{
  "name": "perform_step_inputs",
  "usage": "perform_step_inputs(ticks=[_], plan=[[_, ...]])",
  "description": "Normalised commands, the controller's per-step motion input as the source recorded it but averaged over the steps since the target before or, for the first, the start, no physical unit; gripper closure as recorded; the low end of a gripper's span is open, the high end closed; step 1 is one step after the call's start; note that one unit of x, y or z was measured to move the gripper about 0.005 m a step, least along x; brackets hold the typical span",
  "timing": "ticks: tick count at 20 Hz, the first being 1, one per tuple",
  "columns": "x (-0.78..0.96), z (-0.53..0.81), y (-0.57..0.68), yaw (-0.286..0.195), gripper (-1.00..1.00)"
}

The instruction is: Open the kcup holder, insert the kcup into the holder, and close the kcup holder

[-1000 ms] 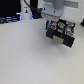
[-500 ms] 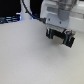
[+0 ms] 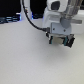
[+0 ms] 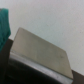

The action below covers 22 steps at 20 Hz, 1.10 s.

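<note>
In the exterior view my gripper (image 3: 61, 42) hangs over the white table (image 3: 30, 60) at the exterior view's right. Its two dark fingers (image 3: 52, 41) stand apart with a pale gap between them and nothing in it. The wrist view looks down on a boxy unit with a flat grey top and black sides, which I take for the kcup holder (image 4: 40, 52). Its drawer fronts are not visible. The kcup is out of view in both frames. The picture is blurred.
A black cable (image 3: 31, 17) loops from the arm's white body (image 3: 57, 17) toward dark equipment (image 3: 10, 20) at the back on the exterior view's left. A teal object (image 4: 4, 22) sits beside the box in the wrist view.
The gripper has sunk slightly lower. Its fingers keep the same spread.
</note>
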Motion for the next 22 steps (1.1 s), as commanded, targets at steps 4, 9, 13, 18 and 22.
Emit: perform_step_inputs(ticks=[4, 9, 13, 18, 22], plan=[[-0.45, 0.01, 0.42, 0.122, -1.00], [-0.61, 0.02, 0.45, 0.105, -1.00], [-0.58, 0.07, 0.46, 0.107, -1.00], [-0.54, 0.09, 0.55, 0.092, -1.00], [-0.59, 0.03, 0.53, 0.089, -1.00]])
